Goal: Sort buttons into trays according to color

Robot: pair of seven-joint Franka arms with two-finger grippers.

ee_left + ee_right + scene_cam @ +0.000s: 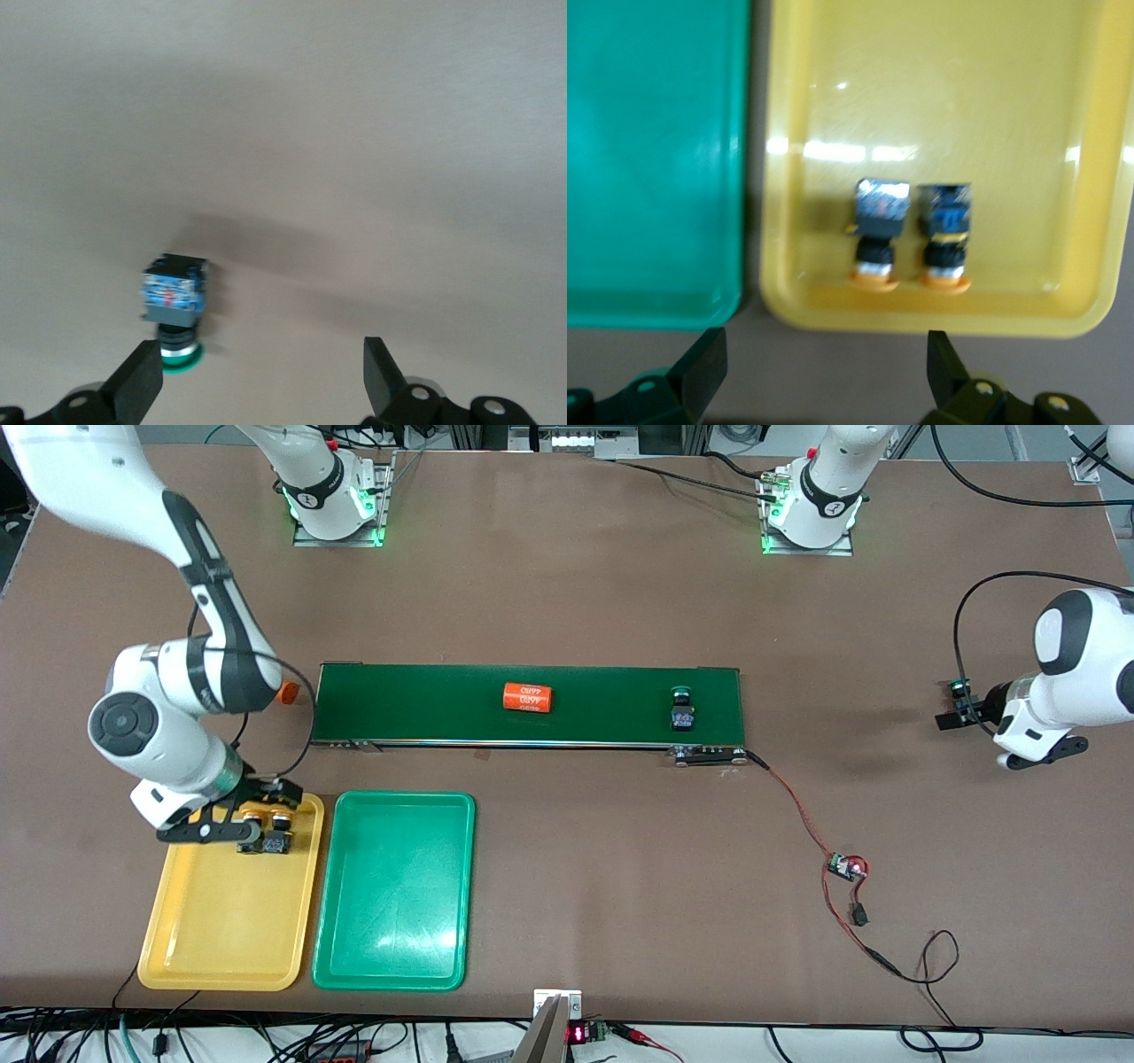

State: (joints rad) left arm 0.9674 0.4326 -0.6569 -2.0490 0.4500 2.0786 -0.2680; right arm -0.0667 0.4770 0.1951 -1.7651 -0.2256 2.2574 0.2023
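Two yellow-capped buttons [877,232] [946,232] lie side by side in the yellow tray [226,912], at its end nearest the belt. My right gripper [257,819] [824,367] hangs open over that end of the tray, holding nothing. The green tray [394,886] [651,159] sits beside the yellow one with nothing in it. One green-capped button [682,708] rests on the conveyor belt [425,700]. Another green-capped button [174,305] [959,686] lies on the bare table at the left arm's end. My left gripper [955,707] [260,381] stands open by it, one finger [137,381] close to its cap.
An orange cylinder with white print [528,697] lies on the belt about midway along it. A red-and-black cable runs from the belt to a small circuit board [846,866] on the table nearer the front camera.
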